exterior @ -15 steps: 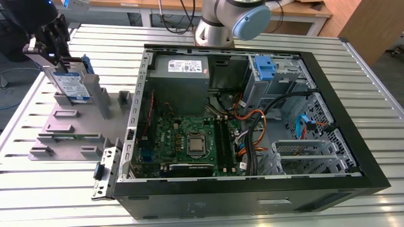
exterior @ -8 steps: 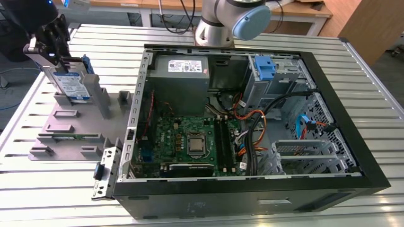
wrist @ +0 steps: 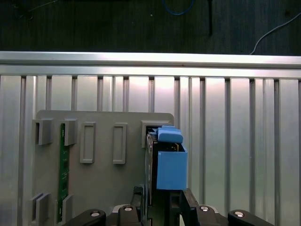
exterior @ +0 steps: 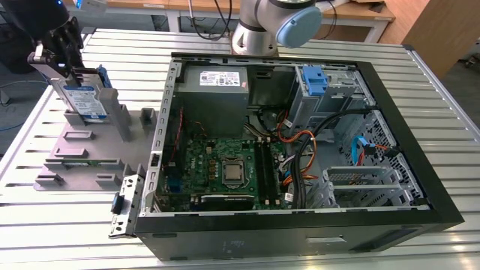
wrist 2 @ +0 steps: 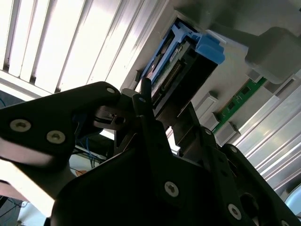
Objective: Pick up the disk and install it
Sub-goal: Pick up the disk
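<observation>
The task is at its very start, at the pick-up. The disk (exterior: 84,102) stands on edge in a slot of the grey holder fixture (exterior: 82,152). This fixture lies on the slatted metal worktop (exterior: 75,225), at the exterior view's left of the open computer case (exterior: 439,185). The disk's labelled face is visible in the exterior view and its lower edge is down among the fixture's posts, so I judge it not yet lifted out.

The claw (exterior: 73,72) hangs directly over the disk's top edge. In the first wrist view the claw (wrist: 162,207) straddles the disk (wrist: 170,167), whose blue carrier frame faces the camera, with the fixture plate (wrist: 101,179) beneath. In the second wrist view the disk (wrist 2: 186,66) sits just beyond the claw's dark body. I cannot tell whether the claw is pinching the disk or only set around it, as the contact faces are hidden.

Nothing of the installation is done. The case lies well apart from the disk, with its motherboard (exterior: 225,163) and power supply (exterior: 213,84) exposed. At its far corner sits a blue tab (exterior: 315,79) with no drive seen behind it. By my reading, the lift, the carry and the seating all remain.
</observation>
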Controlling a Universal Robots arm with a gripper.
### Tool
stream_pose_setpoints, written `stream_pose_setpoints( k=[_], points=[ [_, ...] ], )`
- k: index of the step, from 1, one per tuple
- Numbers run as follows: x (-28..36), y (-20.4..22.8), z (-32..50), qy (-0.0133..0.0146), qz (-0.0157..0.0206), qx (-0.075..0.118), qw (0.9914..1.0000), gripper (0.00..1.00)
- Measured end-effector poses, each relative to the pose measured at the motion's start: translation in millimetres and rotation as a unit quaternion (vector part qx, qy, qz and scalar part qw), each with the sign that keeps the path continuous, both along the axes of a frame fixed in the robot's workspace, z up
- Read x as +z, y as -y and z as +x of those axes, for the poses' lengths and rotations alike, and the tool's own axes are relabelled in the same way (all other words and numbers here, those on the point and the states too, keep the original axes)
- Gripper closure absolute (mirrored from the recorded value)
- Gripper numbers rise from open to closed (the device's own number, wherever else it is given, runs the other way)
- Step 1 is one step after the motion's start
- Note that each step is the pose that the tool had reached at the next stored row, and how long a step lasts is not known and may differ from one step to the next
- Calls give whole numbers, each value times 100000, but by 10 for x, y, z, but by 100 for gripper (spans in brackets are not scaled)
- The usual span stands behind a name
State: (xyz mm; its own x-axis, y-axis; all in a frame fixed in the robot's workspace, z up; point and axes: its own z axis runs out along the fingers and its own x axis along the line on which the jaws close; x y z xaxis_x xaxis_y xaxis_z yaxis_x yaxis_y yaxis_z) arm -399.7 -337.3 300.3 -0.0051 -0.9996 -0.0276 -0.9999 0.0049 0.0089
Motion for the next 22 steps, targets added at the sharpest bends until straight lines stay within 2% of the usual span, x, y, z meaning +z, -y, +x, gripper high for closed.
stream_pose_setpoints(
  k=[3, 4, 5, 7, 15, 18, 22],
  points=[
    [0, -1, 0, -1, 2, -2, 100000, 55],
    [0, -1, 0, -3, -4, -3, 100000, 57],
    [1, 0, 0, -5, -7, 2, 100000, 63],
    [0, -1, 0, -5, -2, 0, 100000, 65],
    [0, -2, 0, -1, -2, 0, 100000, 65],
    [0, -2, 0, -2, -1, -1110, 99994, 65],
    [0, -2, 1, 0, -1, -1222, 99993, 65]
  ],
)
